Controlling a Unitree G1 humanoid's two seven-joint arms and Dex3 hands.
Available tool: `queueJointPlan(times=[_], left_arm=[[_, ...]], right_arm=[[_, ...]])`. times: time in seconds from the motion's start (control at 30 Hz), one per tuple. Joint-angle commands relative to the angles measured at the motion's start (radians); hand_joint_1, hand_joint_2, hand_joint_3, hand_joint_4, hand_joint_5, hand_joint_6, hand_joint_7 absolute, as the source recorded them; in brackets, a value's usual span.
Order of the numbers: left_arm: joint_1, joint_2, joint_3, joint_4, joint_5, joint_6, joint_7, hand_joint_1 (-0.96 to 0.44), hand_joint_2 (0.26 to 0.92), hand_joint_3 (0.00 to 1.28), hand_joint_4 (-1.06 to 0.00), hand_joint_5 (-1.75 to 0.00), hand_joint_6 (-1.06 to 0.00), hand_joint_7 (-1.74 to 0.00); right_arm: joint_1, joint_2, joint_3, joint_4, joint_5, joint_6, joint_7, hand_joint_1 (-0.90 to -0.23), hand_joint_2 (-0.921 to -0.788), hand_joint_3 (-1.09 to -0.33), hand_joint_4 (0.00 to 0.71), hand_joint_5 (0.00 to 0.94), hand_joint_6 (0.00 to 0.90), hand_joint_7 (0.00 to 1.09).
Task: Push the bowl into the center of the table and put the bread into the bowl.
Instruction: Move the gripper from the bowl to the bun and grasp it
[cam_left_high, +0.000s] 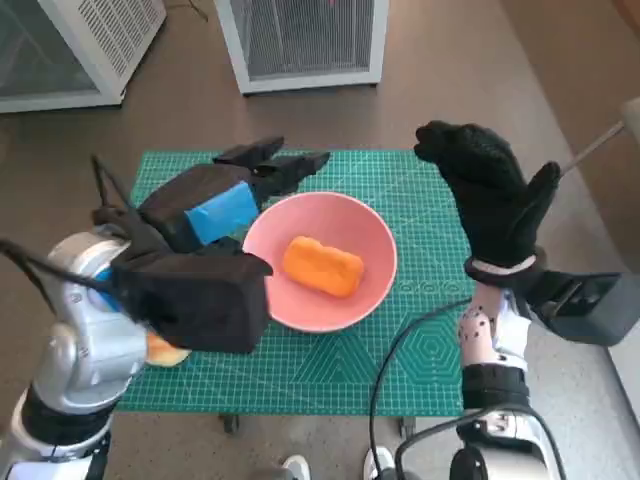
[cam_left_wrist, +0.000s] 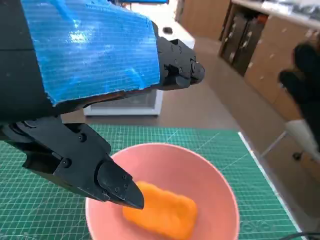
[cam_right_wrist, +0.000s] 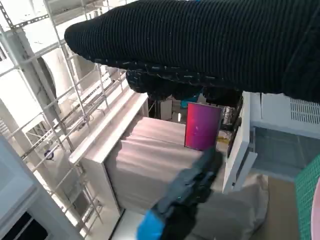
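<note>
Already, bread: the orange oblong piece of bread (cam_left_high: 322, 266) lies inside the round pink bowl (cam_left_high: 372, 230), on its floor, touched by neither hand.
Bowl: it stands on the green gridded cutting mat (cam_left_high: 420, 190) covering the small table, near the mat's middle and slightly toward the robot's right.
Progress: judged from how things lie, both parts of the task look done; at most a small nudge of the bowl toward the exact centre could remain, and withdrawing the hands.
Left hand: the black left hand with blue tape (cam_left_high: 225, 195) hangs just beside the bowl's rim on the robot's left, its fingers (cam_left_high: 290, 165) spread apart and holding nothing.
Right hand: the black knitted-glove right hand (cam_left_high: 490, 195) is raised above the mat's right part, well apart from the bowl, fingers spread and empty.
Other item: a pale orange rounded thing (cam_left_high: 165, 350) peeks from under the left forearm at the mat's near edge; too hidden to identify.
Left wrist view: it shows the bread (cam_left_wrist: 162, 212) sitting low in the bowl (cam_left_wrist: 215, 180) and a black fingertip (cam_left_wrist: 120, 187) above the rim, apart from the bread, which the head view cannot settle.
Right wrist view: it shows only the glove (cam_right_wrist: 200, 45), a corner of the mat, shelving and a magenta panel (cam_right_wrist: 202, 125); the bowl barely appears.
</note>
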Motion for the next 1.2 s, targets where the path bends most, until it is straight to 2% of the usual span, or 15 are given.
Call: queueJointPlan(times=[0.03, 0.27, 0.4, 0.7, 0.93, 1.2], left_arm=[[0.096, 0.082, 0.107, -0.121, -0.019, 0.041, -0.035, -0.17, 0.756, 0.01, 0.00, 0.00, -0.19, -0.01], [0.266, 0.175, 0.274, -0.224, -0.062, 0.064, -0.072, -0.13, 0.756, 0.01, -0.02, -0.01, -0.21, -0.02], [0.364, 0.227, 0.385, -0.265, -0.103, 0.107, -0.125, -0.11, 0.759, 0.01, -0.02, -0.01, -0.21, -0.02], [0.512, 0.264, 0.502, -0.308, -0.145, 0.100, -0.120, -0.08, 0.758, 0.00, -0.04, -0.01, -0.22, -0.02], [0.618, 0.260, 0.519, -0.323, -0.132, 0.084, -0.078, -0.08, 0.749, 0.00, -0.10, -0.02, -0.23, -0.02], [0.652, 0.259, 0.445, -0.308, -0.114, 0.137, -0.031, -0.08, 0.746, 0.01, -0.13, -0.02, -0.24, -0.01]], right_arm=[[0.020, 0.009, 0.004, 0.006, 0.012, 0.019, 0.009, -0.538, -0.921, -0.475, 0.334, 0.000, 0.491, 0.00], [0.023, 0.009, 0.003, 0.007, 0.017, 0.023, 0.020, -0.537, -0.921, -0.471, 0.333, 0.000, 0.488, 0.00], [0.021, 0.006, 0.000, 0.009, 0.018, 0.026, 0.025, -0.536, -0.921, -0.471, 0.332, 0.000, 0.487, 0.00], [0.010, 0.006, 0.000, 0.022, 0.018, 0.023, 0.028, -0.532, -0.921, -0.472, 0.331, 0.000, 0.487, 0.00], [0.007, 0.002, -0.001, 0.031, 0.017, 0.020, 0.033, -0.532, -0.921, -0.471, 0.333, 0.001, 0.494, 0.01], [0.004, -0.007, -0.003, 0.035, 0.014, 0.022, 0.032, -0.532, -0.921, -0.470, 0.332, 0.000, 0.504, 0.01]])
